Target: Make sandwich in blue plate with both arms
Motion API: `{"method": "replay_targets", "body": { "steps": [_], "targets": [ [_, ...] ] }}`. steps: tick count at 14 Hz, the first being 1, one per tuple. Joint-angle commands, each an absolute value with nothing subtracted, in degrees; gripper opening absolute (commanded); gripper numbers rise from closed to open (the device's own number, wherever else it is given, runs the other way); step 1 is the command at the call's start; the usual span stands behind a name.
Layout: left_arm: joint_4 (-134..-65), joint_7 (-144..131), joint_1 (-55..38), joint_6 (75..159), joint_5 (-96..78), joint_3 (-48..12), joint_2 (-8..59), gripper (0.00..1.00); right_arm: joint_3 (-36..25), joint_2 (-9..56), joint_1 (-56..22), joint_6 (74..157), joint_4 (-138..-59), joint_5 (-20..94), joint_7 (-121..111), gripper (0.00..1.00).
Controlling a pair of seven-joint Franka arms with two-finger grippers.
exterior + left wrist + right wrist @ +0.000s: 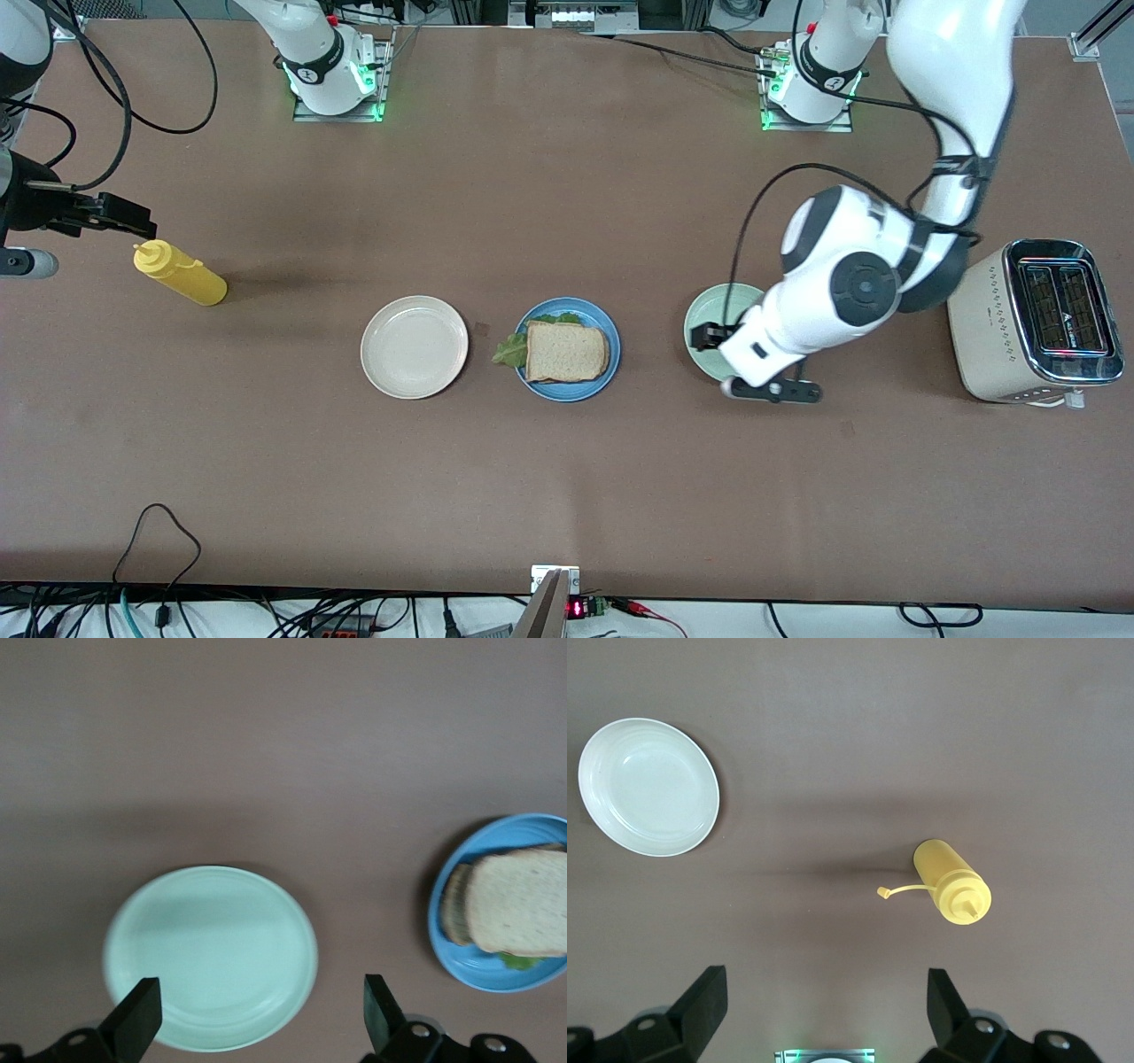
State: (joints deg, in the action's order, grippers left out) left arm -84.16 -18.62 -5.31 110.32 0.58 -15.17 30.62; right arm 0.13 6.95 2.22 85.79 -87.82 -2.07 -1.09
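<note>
Front view: sandwich assembled on blue plate, top slice square, lettuce poking out toward beige plate. Left gripper nearer arm, jaws spread wide, empty, over pale green plate; sandwich lies just beside jaws, toward right arm's end of bench. Right gripper waits, jaws released, empty, over bench by yellow bottle, well apart from sandwich. Task looks complete.
</note>
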Motion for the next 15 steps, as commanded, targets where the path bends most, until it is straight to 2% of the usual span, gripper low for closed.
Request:
{"method": "replay_targets", "body": {
  "steps": [1,4,11,15],
  "targets": [
    [-78.9,-16.3,0.0,100.7,4.2,-15.6,28.6,1.00,0.4,5.8,2.5,85.5,-88.9,-1.8,-1.5,1.00],
    [-71.9,-10.6,2.5,90.7,8.7,-15.5,28.6,1.00,0.4,5.8,2.6,85.5,-88.9,-1.8,-1.5,1.00],
    [-68.3,-10.0,7.1,88.8,8.0,-15.9,24.0,1.00,0.4,5.8,2.7,85.8,-88.9,-1.8,-1.9,1.00],
    [-68.4,-9.7,8.9,83.8,6.8,-16.3,20.9,1.00,0.4,5.7,2.7,85.4,-88.9,-1.8,-1.9,1.00]
  ]
}}
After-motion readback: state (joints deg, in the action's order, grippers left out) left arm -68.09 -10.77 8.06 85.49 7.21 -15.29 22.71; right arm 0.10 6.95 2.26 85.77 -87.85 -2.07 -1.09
